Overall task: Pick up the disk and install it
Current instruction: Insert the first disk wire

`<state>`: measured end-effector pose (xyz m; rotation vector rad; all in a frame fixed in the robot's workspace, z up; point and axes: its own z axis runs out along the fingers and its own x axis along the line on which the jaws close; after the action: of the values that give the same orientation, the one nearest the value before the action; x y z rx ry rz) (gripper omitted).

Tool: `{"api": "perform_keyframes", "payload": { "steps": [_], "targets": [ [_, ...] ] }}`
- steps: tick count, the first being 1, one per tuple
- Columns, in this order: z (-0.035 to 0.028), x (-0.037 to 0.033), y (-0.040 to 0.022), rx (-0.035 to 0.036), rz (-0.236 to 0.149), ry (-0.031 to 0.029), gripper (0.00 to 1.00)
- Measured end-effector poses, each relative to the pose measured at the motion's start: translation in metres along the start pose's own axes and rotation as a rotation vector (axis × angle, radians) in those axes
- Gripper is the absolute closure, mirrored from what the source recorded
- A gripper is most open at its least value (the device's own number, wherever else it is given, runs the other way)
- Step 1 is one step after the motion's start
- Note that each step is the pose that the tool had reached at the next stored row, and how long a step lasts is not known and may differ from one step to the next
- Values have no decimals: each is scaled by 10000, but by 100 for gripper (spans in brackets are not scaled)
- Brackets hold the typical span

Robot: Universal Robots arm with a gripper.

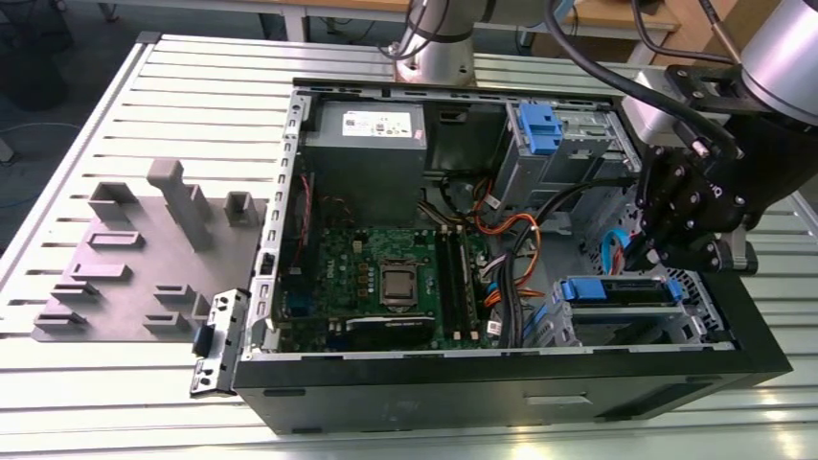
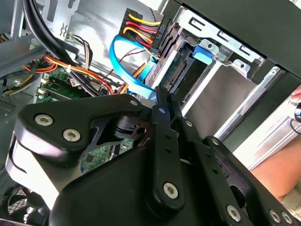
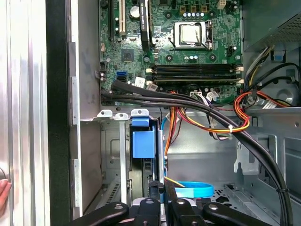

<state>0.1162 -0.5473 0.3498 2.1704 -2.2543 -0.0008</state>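
Gripper (image 1: 684, 251) hangs inside the open case, just above the lower drive bay. Disk (image 1: 623, 289) sits in that bay, blue rails showing, directly below the fingers, long axis running along the bay. Finger opening: nearly shut.

Disk (image 3: 143, 141) sat edge-on in its bay, label face hidden. Gripper (image 3: 162, 195) cut off by first wrist view's edge, fingertip gap nearly shut. A hand (image 3: 3, 190) cropped at frame edge.
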Motion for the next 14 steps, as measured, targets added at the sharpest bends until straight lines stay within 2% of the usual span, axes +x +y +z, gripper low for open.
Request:
{"api": "perform_keyframes", "payload": {
  "steps": [6,14],
  "targets": [
    [14,9,0,0,0,0,84],
    [26,56,-2,0,0,-1,84]
  ]
}}
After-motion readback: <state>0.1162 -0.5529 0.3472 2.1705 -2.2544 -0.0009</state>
